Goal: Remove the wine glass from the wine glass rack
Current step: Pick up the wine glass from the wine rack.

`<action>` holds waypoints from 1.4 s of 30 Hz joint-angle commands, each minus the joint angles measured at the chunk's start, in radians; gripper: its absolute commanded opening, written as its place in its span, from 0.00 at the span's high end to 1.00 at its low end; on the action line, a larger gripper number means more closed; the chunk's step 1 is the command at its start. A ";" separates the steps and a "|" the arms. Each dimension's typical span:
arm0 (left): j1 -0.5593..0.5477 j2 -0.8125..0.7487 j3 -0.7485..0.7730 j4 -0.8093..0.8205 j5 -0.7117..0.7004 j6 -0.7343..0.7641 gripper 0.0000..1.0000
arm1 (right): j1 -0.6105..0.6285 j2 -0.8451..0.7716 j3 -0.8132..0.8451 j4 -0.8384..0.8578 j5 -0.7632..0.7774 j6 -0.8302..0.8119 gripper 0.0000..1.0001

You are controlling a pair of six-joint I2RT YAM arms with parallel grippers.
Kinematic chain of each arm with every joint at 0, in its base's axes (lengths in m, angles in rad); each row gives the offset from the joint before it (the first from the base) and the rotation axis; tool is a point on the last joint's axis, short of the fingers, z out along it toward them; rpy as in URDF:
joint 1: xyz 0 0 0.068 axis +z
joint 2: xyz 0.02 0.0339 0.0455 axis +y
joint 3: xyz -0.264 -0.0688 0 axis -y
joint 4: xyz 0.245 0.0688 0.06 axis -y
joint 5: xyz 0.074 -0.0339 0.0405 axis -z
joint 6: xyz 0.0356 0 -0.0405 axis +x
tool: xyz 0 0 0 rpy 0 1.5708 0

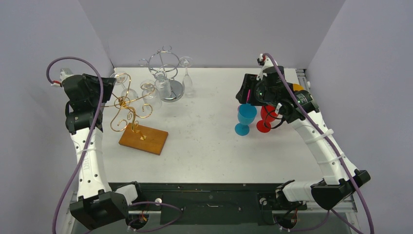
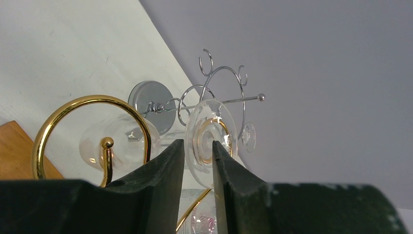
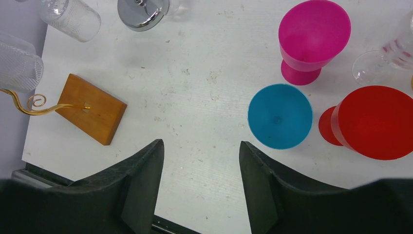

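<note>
A gold wire rack (image 1: 127,105) on a wooden base (image 1: 143,139) stands at the left, with clear wine glasses hanging from it (image 1: 120,78) (image 1: 148,91). My left gripper (image 1: 111,84) is beside the rack's upper left loop. In the left wrist view its jaws (image 2: 198,142) stand a narrow gap apart with nothing pinched. The round foot of a clear wine glass (image 2: 212,136) sits just beyond the fingertips, over a gold ring. My right gripper (image 3: 201,142) is open and empty, high above the table near the blue goblet (image 3: 280,116).
A silver wire rack (image 1: 165,73) with clear glasses stands at the back. Blue (image 1: 246,119) and red (image 1: 265,119) goblets stand under the right arm; a pink goblet (image 3: 314,34) and a clear glass (image 3: 389,58) are beside them. Grey walls enclose the table.
</note>
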 commanded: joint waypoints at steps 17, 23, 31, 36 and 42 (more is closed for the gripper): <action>0.056 -0.034 -0.057 0.157 0.091 -0.100 0.97 | -0.006 -0.021 0.005 0.023 0.031 0.001 0.48; 0.069 -0.037 -0.068 0.189 0.122 -0.135 1.00 | -0.006 -0.022 0.001 0.021 0.034 0.001 0.48; 0.094 -0.044 -0.123 0.297 0.208 -0.222 1.00 | -0.006 -0.021 -0.003 0.023 0.036 0.001 0.49; 0.121 -0.056 -0.155 0.375 0.265 -0.276 1.00 | -0.006 -0.022 -0.007 0.025 0.036 0.002 0.49; 0.127 -0.053 -0.176 0.438 0.302 -0.331 1.00 | -0.006 -0.016 -0.008 0.023 0.034 0.001 0.49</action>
